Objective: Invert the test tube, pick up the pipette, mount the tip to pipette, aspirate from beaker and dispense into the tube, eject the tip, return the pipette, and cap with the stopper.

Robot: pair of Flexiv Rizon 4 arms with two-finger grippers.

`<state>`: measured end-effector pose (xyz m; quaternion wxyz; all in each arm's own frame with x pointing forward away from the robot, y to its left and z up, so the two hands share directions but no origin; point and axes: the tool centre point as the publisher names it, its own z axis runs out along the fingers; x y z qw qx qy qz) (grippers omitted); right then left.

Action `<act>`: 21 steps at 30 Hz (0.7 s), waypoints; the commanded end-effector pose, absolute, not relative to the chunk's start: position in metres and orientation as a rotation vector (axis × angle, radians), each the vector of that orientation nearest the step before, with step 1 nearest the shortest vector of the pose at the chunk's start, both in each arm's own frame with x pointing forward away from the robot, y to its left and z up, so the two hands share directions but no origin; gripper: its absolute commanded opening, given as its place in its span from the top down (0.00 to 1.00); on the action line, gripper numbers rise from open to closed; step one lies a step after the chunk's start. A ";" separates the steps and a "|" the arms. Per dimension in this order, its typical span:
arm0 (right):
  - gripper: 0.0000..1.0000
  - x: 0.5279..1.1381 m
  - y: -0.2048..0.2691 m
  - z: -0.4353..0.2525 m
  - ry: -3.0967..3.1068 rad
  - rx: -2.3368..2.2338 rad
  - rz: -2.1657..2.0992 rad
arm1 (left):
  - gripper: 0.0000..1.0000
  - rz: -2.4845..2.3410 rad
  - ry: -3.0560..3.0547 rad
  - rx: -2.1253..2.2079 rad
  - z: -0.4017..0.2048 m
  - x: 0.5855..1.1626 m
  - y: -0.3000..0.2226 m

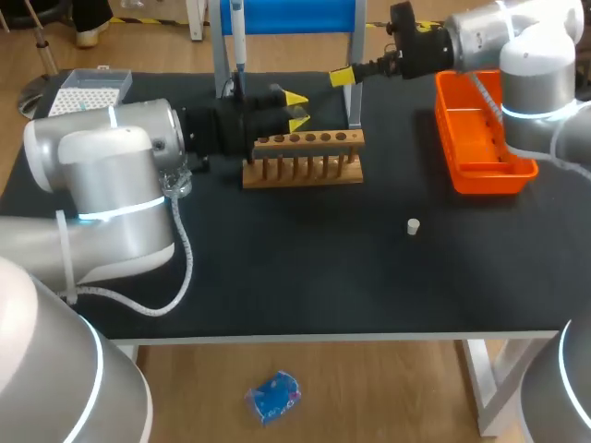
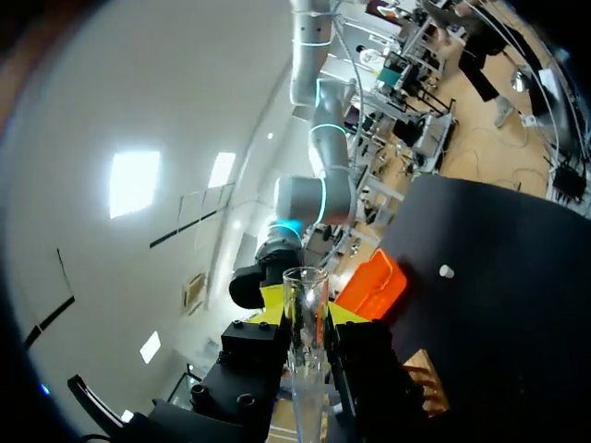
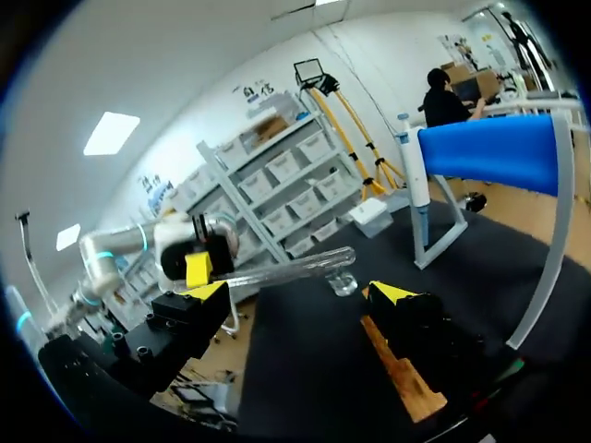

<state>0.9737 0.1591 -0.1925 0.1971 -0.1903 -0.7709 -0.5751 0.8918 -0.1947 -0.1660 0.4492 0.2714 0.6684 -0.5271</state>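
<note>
Tube (image 2: 305, 288) is clamped in the left gripper (image 2: 307, 307), its open mouth sticking out past the fingertips, above the rack's (image 1: 305, 159) left end. Behind, the pipette (image 1: 237, 37) hangs on the stand (image 1: 286, 17). The right gripper (image 1: 343, 77) is spread apart and holds nothing. The stopper (image 1: 414, 226) lies near the bin (image 1: 480, 138).

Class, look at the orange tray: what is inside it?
The orange tray shows only bare floor. The right arm covers its far right side, hiding that part.
</note>
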 end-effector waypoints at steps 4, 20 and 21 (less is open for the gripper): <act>0.00 0.963 0.135 -0.203 -2.924 -0.222 -1.511 | 1.00 -1.585 2.132 0.309 -0.163 0.900 -0.203; 0.00 0.960 0.130 -0.217 -2.920 -0.102 -1.480 | 1.00 -1.761 2.103 0.192 -0.150 0.907 -0.203; 0.00 0.960 0.128 -0.219 -2.911 -0.092 -1.487 | 1.00 -1.769 2.087 0.197 -0.146 0.908 -0.204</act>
